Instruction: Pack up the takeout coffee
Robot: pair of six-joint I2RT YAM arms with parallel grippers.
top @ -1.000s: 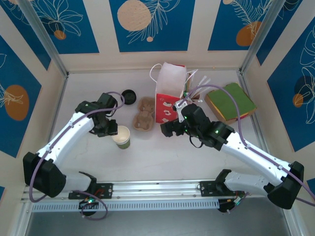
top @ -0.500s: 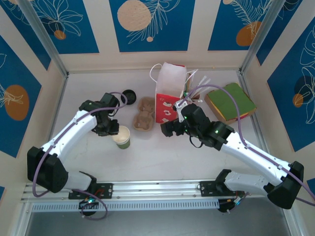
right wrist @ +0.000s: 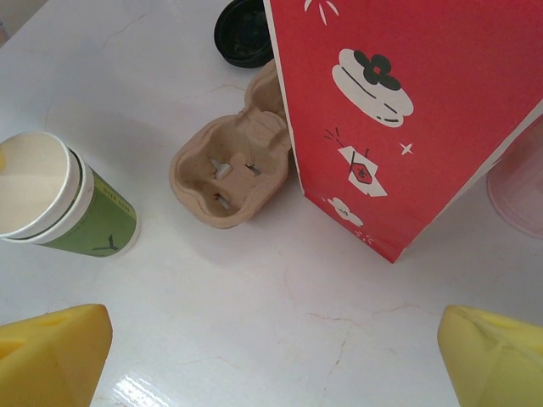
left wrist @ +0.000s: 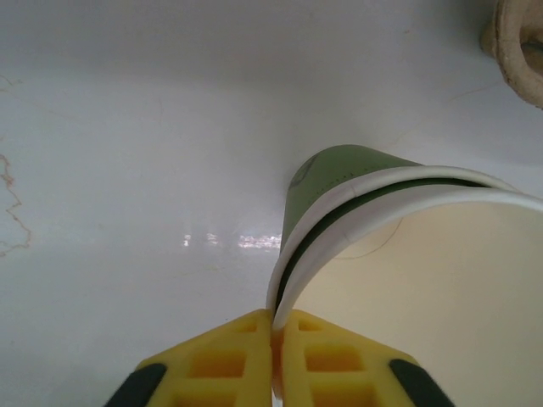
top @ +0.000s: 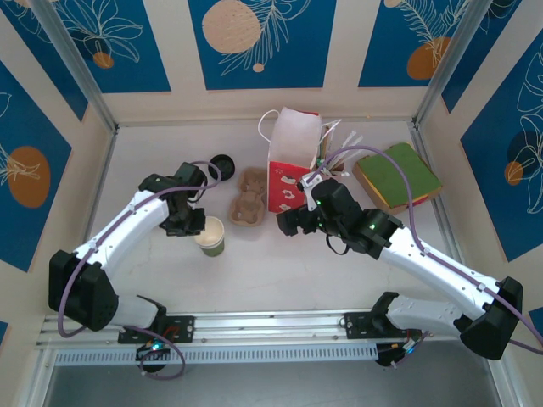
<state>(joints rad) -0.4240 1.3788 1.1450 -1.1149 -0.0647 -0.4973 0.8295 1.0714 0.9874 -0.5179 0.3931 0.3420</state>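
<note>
- Hidden/cut off: in the left wrist view the green paper cup [left wrist: 339, 180] runs off the right edge. Two white rims show, one nested inside the other, with a cream inside. The top of the right wrist view cuts the black lid [right wrist: 244, 34]; what lies under it cannot be told. The bag's [right wrist: 407, 110] inside is hidden.
- Markings: the red bag carries white printed motifs (flower-topped round shape, lantern, stars). The cup has a small dark sprout mark.
- Position: the cup stands lidless on the table [right wrist: 280, 288], left of the cardboard carrier [right wrist: 225, 174] and apart from the lid.
- Grippers: the left gripper [left wrist: 273, 326] is pinched on the cup's rim. The right gripper [right wrist: 271, 339] is spread wide and holds nothing.
- Change: a second ago the left fingers stood partly apart; they are now closed. The cup, carrier, bag and right arm are unchanged.
</note>
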